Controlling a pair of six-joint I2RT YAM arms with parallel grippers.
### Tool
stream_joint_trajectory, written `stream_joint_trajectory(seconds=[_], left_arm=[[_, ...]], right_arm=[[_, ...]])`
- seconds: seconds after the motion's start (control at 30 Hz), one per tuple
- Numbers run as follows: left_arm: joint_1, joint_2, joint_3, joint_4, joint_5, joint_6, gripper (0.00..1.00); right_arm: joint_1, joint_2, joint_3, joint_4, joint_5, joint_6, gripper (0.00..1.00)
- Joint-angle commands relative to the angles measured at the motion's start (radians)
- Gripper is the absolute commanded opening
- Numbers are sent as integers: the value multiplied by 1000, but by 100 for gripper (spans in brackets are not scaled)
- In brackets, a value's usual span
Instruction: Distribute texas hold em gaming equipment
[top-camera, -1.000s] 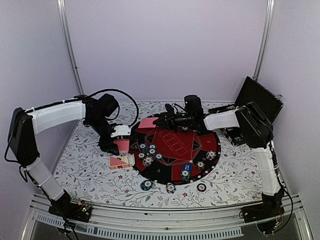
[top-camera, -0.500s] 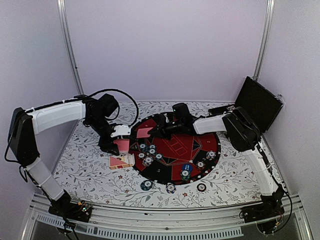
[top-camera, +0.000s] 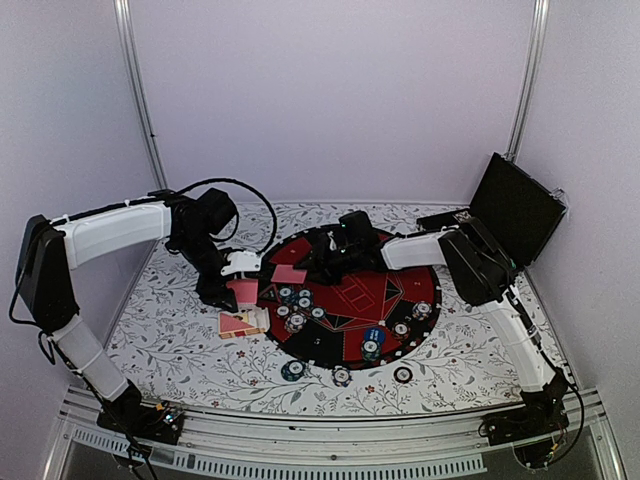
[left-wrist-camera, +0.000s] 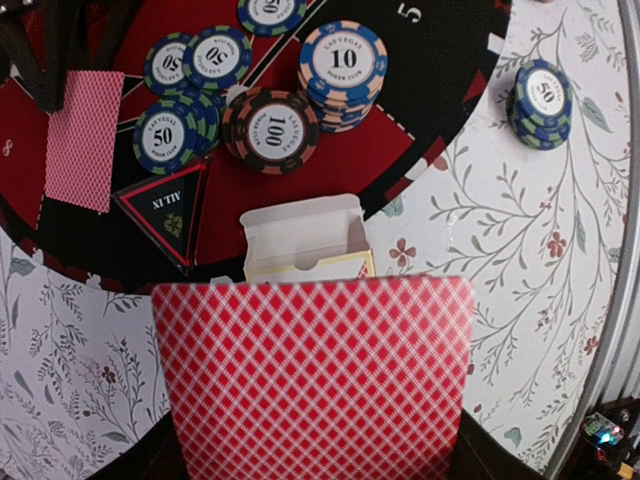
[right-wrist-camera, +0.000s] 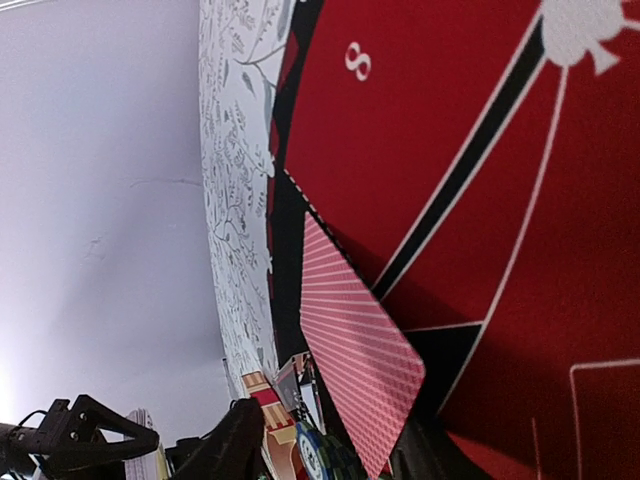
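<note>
Left jaws pinching card, chips beyond

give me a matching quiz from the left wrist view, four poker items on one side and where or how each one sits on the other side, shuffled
Items
1. 10 chip stack
2. lone 50 chip stack
3. card box
4. big red-backed card

Place or state
a. held upright in the left tool
b. on the floral cloth, off the mat
c. flap open
d. on the mat, beside the 100 chip

Pairs: 1-d, 2-b, 3-c, 4-a
</note>
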Motion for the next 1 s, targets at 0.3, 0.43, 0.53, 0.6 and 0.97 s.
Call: stream_joint_trajectory(seconds=[0.3, 0.43, 0.53, 0.6, 0.97], left_arm=[[-5, 15, 29, -7, 9, -15, 31], [-5, 19, 41, -1, 6, -20, 30], [-5, 26, 53, 6, 1, -30, 30], [-5, 31, 61, 4, 5, -34, 29], [-10, 40, 102, 2, 21, -54, 30]], right_arm=[[-6, -377, -271, -174, 228, -187, 64], [12, -468, -418, 19, 63, -101, 73], [51, -487, -466, 119, -30, -45, 76], [82, -478, -482, 182, -77, 0, 78], [182, -347, -415, 386, -166, 177, 78]])
